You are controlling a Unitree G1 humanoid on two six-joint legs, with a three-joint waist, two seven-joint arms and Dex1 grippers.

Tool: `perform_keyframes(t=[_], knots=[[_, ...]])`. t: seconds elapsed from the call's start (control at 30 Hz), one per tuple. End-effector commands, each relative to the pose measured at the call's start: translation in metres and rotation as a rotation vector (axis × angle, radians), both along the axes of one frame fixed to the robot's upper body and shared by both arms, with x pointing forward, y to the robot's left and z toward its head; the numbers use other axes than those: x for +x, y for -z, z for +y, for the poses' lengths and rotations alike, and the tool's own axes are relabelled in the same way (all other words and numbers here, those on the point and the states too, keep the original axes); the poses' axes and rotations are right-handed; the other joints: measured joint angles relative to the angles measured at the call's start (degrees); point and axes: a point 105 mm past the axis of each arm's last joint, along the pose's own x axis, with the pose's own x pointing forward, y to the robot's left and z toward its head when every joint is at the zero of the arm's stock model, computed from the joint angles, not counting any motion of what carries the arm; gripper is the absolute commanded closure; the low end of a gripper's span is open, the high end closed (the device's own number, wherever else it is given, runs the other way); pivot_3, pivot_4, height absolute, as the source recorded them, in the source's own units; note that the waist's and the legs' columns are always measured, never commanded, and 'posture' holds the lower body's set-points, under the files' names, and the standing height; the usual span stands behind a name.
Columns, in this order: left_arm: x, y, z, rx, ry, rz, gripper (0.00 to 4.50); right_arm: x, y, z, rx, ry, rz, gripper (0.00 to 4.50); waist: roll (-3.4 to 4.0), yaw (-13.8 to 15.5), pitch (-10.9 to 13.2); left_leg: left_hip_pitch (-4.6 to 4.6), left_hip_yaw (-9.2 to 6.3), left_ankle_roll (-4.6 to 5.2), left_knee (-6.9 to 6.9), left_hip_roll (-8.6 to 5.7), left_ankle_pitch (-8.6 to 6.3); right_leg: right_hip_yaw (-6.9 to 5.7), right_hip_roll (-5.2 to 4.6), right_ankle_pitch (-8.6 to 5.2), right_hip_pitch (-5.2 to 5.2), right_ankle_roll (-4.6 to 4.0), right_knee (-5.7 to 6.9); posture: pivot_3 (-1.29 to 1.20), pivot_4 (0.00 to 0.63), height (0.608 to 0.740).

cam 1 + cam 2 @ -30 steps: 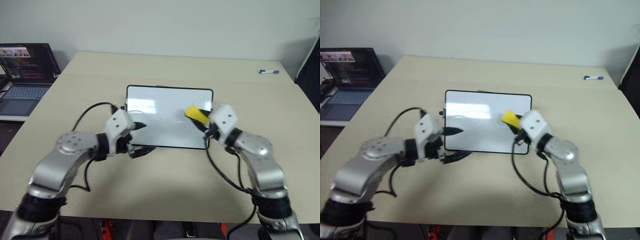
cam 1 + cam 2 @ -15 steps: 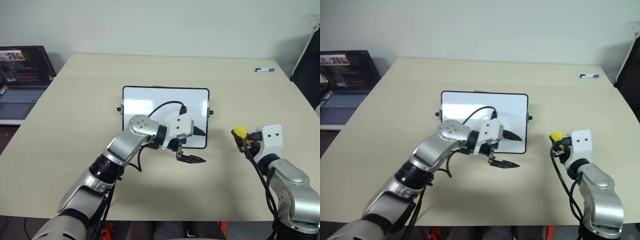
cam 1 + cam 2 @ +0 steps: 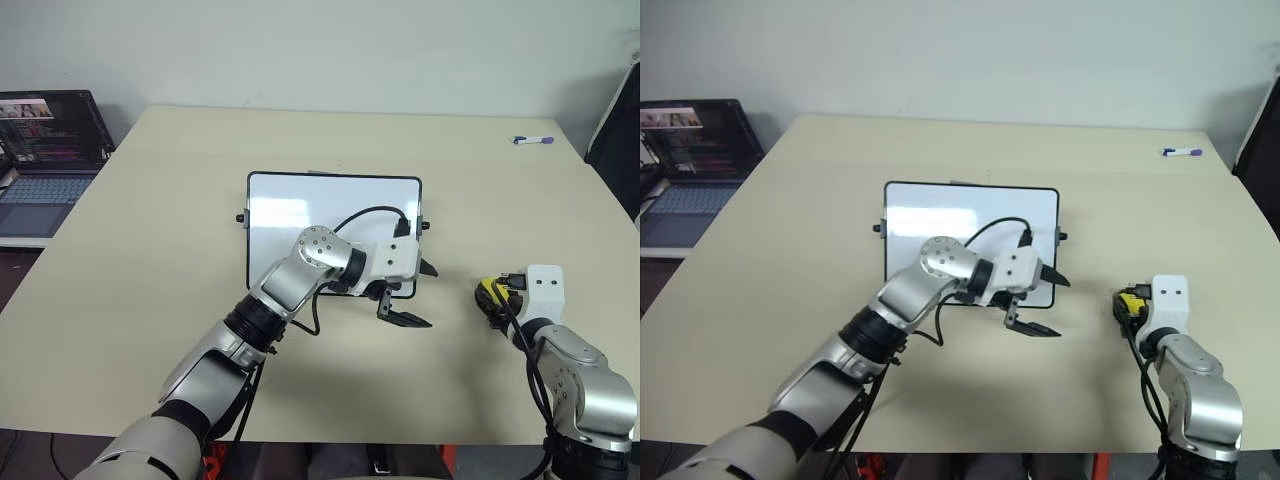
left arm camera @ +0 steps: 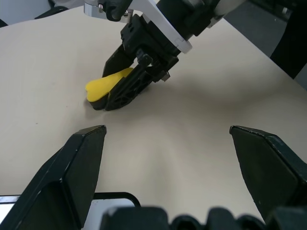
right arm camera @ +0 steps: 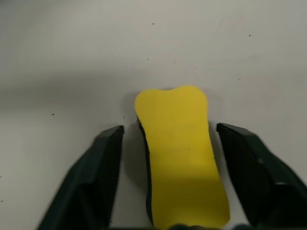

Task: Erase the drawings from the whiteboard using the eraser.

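Observation:
The whiteboard (image 3: 300, 215) lies flat in the middle of the table. The drawings are out of view: the board's visible surface is plain white, and my left arm hides its near right part. My left gripper (image 3: 418, 295) hovers open and empty just past the board's near right corner. The yellow eraser (image 5: 180, 143) lies on the table to the right of the board. My right gripper (image 3: 490, 298) is open around it, with a gap between each finger and the eraser. The left wrist view shows the eraser (image 4: 103, 86) under the right gripper's fingers (image 4: 127, 91).
An open laptop (image 3: 45, 140) sits on a lower surface at the far left. A purple-capped marker (image 3: 533, 140) lies near the table's far right corner. A black cable loops over my left wrist above the board.
My right gripper carried the eraser off the board, down to the table at the right, and opened. My left arm swung right along the board's near edge.

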Motion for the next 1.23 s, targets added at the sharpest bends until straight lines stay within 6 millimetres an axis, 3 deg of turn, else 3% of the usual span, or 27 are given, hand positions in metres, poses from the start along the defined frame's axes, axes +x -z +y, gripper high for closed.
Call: perform_keyframes(t=[0.03, 0.1, 0.17, 0.23, 0.3, 0.4, 0.47, 0.6, 0.67, 0.8, 0.9, 1.0, 1.23], knots=[[0.004, -0.012, 0.004, -0.044, -0.029, -0.042, 0.00, 0.003, -0.014, -0.002, 0.011, -0.007, -0.064, 0.05, 0.00, -0.01, 0.00, 0.00, 0.00, 0.00, 0.00, 0.00, 0.00, 0.00, 0.00, 0.00, 0.00, 0.00, 0.00, 0.00, 0.150, 0.740], [0.008, -0.014, 0.008, -0.065, -0.067, -0.050, 0.00, 0.002, -0.018, -0.001, -0.002, -0.016, -0.087, 0.05, 0.02, -0.04, -0.01, 0.01, 0.00, 0.00, 0.00, 0.02, 0.00, 0.00, 0.00, 0.00, 0.00, 0.00, 0.01, 0.00, 0.150, 0.740], [0.014, -0.022, 0.016, -0.118, -0.134, -0.062, 0.00, 0.002, -0.035, 0.002, -0.022, -0.030, -0.178, 0.05, 0.05, -0.05, -0.03, 0.01, -0.01, 0.00, 0.00, 0.02, 0.00, 0.00, 0.00, 0.00, 0.00, 0.00, 0.01, 0.00, 0.150, 0.740], [0.020, -0.033, 0.043, -0.196, -0.278, -0.032, 0.00, -0.005, -0.060, 0.033, -0.024, -0.198, -0.300, 0.05, 0.09, -0.41, -0.03, 0.00, 0.00, 0.00, -0.01, 0.02, 0.00, 0.02, 0.00, -0.01, -0.02, 0.02, 0.01, 0.00, 0.150, 0.740], [0.020, -0.036, 0.068, -0.234, -0.387, -0.003, 0.00, -0.016, -0.070, 0.058, -0.028, -0.334, -0.362, 0.05, 0.12, -1.27, -0.04, -0.01, -0.04, 0.01, -0.04, 0.08, -0.01, 0.02, 0.00, -0.03, -0.04, 0.06, 0.02, 0.00, 0.150, 0.740], [0.009, -0.035, 0.116, -0.295, -0.619, 0.053, 0.00, -0.031, -0.065, 0.091, -0.043, -0.486, -0.404, 0.05, 0.14, -1.69, -0.05, 0.02, -0.24, 0.00, -0.07, 0.18, -0.02, 0.00, -0.04, -0.05, -0.04, 0.09, 0.02, 0.00, 0.150, 0.740], [0.001, -0.034, 0.137, -0.344, -0.765, 0.082, 0.00, -0.037, -0.061, 0.100, -0.070, -0.526, -0.448, 0.05, 0.14, -1.37, -0.05, 0.12, -0.31, -0.05, -0.11, 0.21, -0.05, 0.01, -0.07, -0.09, 0.02, 0.07, 0.03, 0.00, 0.150, 0.740], [-0.011, -0.019, 0.191, -0.485, -1.198, 0.086, 0.00, -0.048, -0.051, 0.083, -0.060, -0.401, -0.535, 0.05, 0.06, -0.52, -0.08, 0.20, -0.32, -0.06, 0.00, 0.05, -0.05, -0.04, -0.27, -0.09, 0.21, 0.11, -0.05, 0.00, 0.150, 0.740], [-0.020, -0.008, 0.204, -0.489, -1.320, 0.077, 0.00, -0.051, -0.045, 0.071, -0.061, -0.347, -0.543, 0.05, -0.05, -0.13, -0.11, 0.44, -0.29, -0.10, 0.01, 0.03, -0.09, -0.03, -0.36, -0.09, 0.48, 0.13, -0.15, 0.00, 0.150, 0.740], [-0.034, 0.031, 0.251, -0.434, -1.646, -0.010, 0.00, -0.060, -0.013, 0.044, -0.093, -0.228, -0.497, 0.05, -0.10, 0.40, -0.17, 0.75, -0.14, -0.10, 0.00, 0.04, -0.09, 0.10, -0.36, -0.06, 0.65, 0.15, -0.17, 0.00, 0.150, 0.740], [-0.042, 0.042, 0.260, -0.430, -1.708, -0.028, 0.00, -0.066, -0.004, 0.042, -0.087, -0.223, -0.481, 0.05, -0.09, 0.47, -0.16, 0.82, -0.15, -0.09, -0.01, 0.08, -0.09, 0.10, -0.34, -0.13, 0.62, 0.00, -0.05, 0.00, 0.150, 0.740], [-0.044, 0.046, 0.267, -0.435, -1.756, -0.050, 0.00, -0.066, -0.007, 0.044, -0.097, -0.257, -0.488, 0.05, -0.07, 0.46, -0.17, 0.81, -0.14, -0.08, -0.01, 0.11, -0.08, 0.10, -0.33, -0.26, 0.58, -0.24, 0.00, 0.00, 0.150, 0.740], [-0.040, 0.065, 0.261, -0.424, -1.776, -0.029, 0.00, -0.066, -0.012, 0.043, -0.093, -0.287, -0.453, 0.05, -0.08, 0.46, -0.17, 0.73, -0.11, -0.10, -0.07, 0.11, -0.11, 0.07, -0.33, -0.16, 0.55, -0.06, -0.06, 0.00, 0.150, 0.740]])
